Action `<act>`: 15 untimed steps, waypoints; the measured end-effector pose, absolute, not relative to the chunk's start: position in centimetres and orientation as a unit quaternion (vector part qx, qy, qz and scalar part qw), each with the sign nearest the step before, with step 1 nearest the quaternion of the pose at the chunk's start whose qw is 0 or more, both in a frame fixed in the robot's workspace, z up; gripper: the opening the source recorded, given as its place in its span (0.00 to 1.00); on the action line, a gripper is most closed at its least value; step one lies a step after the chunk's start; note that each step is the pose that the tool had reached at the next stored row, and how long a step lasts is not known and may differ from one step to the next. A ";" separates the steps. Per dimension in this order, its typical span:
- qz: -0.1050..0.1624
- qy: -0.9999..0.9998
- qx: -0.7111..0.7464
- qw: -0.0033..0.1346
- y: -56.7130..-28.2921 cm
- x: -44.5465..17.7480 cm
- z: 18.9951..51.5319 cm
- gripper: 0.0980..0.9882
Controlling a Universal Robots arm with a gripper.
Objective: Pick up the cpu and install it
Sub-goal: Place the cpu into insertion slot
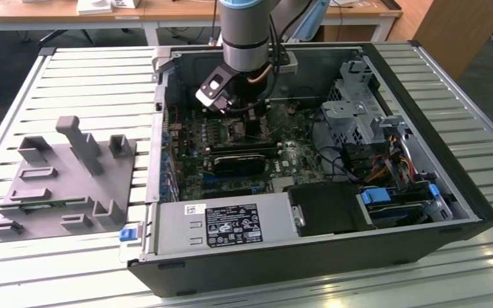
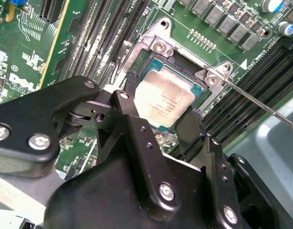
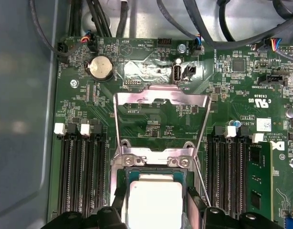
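The cpu (image 2: 165, 95) (image 3: 153, 195), a silvery square chip with a pale border, lies level in the open motherboard socket (image 2: 158, 47). My gripper (image 2: 158, 104) (image 3: 155, 209) hangs straight over it, its black fingers (image 2: 126, 98) open around two opposite edges of the chip. The socket's metal load plate (image 3: 161, 102) stands folded back, and its thin lever (image 2: 261, 102) is swung out. In the exterior view the gripper (image 1: 244, 125) is low inside the open computer case (image 1: 452, 186), over the middle of the board.
Memory slots (image 3: 82, 176) flank the socket on both sides. Cables (image 3: 218, 28) hang near the board's edge. A grey tray (image 1: 62, 176) sits on the slatted table at the exterior view's left. The power supply (image 1: 229, 224) and drive cage (image 1: 358, 109) crowd the case.
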State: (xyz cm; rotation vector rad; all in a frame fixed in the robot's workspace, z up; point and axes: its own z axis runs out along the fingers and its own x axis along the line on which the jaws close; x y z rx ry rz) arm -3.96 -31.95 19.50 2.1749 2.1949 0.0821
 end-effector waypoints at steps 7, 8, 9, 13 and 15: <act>0.026 0.710 0.703 0.025 -31.9 -3.9 20.2 0.48; 0.026 0.710 0.703 0.024 -31.9 -3.9 20.3 0.48; 0.025 0.710 0.703 0.024 -31.9 -3.9 20.4 0.41; 0.023 0.710 0.703 0.021 -31.9 -3.9 20.7 0.22; 0.021 0.710 0.704 0.020 -31.9 -3.8 20.8 0.15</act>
